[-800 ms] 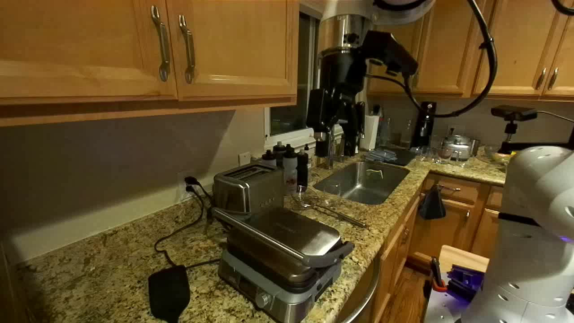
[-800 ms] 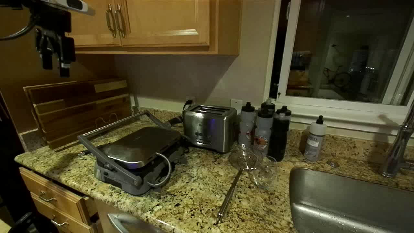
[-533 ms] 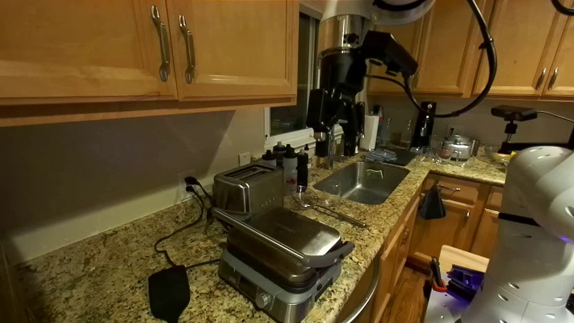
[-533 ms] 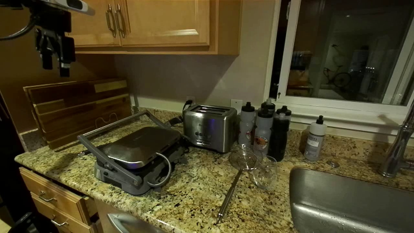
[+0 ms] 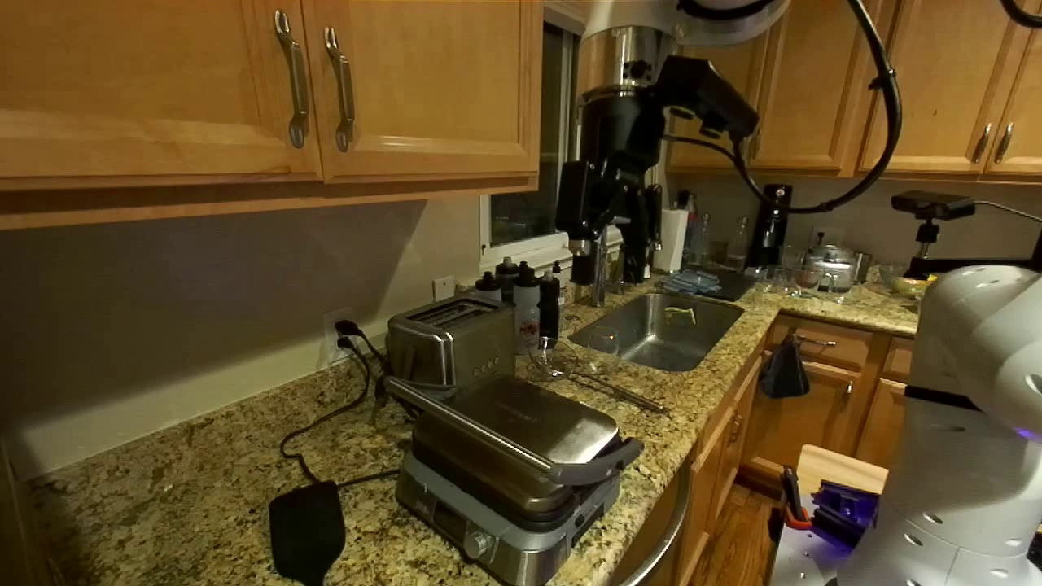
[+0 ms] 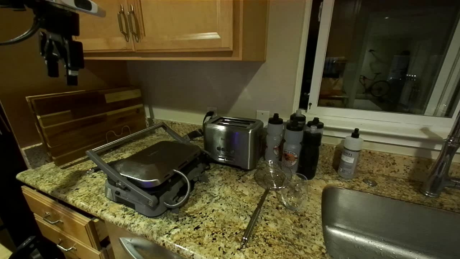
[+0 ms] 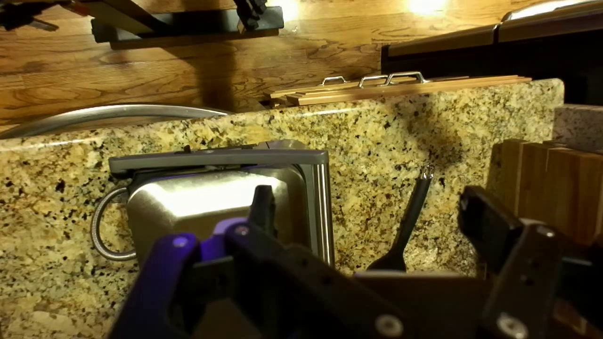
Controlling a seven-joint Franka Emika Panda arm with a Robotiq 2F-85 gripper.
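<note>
Window (image 6: 388,54), white-framed, dark-glazed | wall (image 6: 201,82), plain: beside window | upper cabinets (image 6: 187,25), wooden, metal-handled: both sides of window | granite counter (image 6: 212,201), steel sink (image 6: 377,212): below window | plank floor (image 7: 320,56): well below window | light: dim, yellowish, glare patches (image 7: 426,5) on floor

Grill (image 6: 158,162): shiny silver top, gry sides. Countertop (image 6: 215,216) under grill: tan w/ blk & brn spots all over. Toaster (image 6: 233,145) next to grill: silver w/ a lil purple shine. Bottles (image 6: 290,156) farther from grill: some gry w/ blk tops, 1 w/ an orangey-red circle, & 1 blk. Board (image 6: 90,124) on other side of grill: dk & lt brn stripes. Spatula (image 5: 308,525) near grill: blk. Gripper (image 6: 63,77) higher than grill: blk.
</note>
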